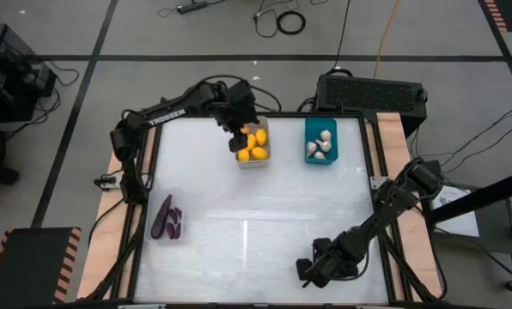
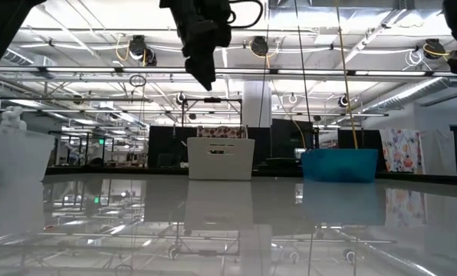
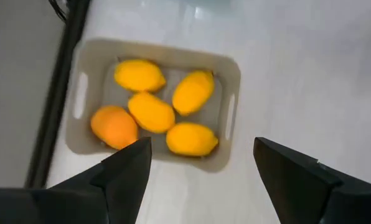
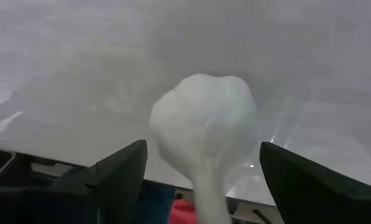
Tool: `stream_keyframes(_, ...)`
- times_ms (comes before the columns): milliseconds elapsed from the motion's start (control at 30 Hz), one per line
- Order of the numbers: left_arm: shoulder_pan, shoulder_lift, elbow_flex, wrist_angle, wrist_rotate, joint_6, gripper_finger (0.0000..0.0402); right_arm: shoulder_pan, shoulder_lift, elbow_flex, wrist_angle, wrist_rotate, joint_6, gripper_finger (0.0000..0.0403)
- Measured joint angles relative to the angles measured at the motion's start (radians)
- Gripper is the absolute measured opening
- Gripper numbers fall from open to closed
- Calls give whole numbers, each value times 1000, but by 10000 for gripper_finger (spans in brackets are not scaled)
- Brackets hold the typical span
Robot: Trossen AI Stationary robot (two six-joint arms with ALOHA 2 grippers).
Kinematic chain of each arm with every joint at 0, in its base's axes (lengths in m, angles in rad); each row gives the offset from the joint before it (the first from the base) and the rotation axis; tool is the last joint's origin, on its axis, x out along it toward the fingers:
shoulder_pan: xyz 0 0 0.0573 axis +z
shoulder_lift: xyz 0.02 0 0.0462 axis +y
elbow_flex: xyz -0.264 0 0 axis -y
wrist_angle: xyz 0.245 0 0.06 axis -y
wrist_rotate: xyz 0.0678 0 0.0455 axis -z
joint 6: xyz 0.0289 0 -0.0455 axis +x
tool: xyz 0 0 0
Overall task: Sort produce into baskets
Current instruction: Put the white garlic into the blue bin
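The white table (image 1: 256, 215) carries three baskets, with a big black vented box (image 1: 369, 93) just beyond its far edge. The light grey basket (image 1: 254, 160) stands near the far edge, about mid-width; it holds four yellow fruits (image 3: 151, 112) and one orange fruit (image 3: 114, 126), lying close together. The teal-blue basket (image 1: 320, 142) stands to its right, also near the far edge, with several whitish garlic bulbs (image 1: 321, 146) inside. The clear basket (image 1: 166, 225) stands at the table's left side, nearer the front, with dark purple eggplants (image 1: 163, 218) in it.

The left arm reaches in from the far left corner, and its left pincer (image 3: 198, 165) hangs above the grey basket, fingers spread wide and holding nothing, the fruits visible between them. The right arm bends down along the table's right side to the near edge, where the right pincer (image 1: 312, 271) sits low over the table. In the right wrist view a single garlic bulb (image 4: 204, 127) shows between its two fingers, which stand apart on either side of it without touching it, so the pincer is open.
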Motion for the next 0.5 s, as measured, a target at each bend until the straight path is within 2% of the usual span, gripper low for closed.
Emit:
stream_keyframes(300,-25,0,-84,7,0,-7,287,0,15,0,0,-2,-45,299)
stream_keyframes(500,-40,-57,-96,3,0,-24,287,-15,18,0,8,-6,-98,244)
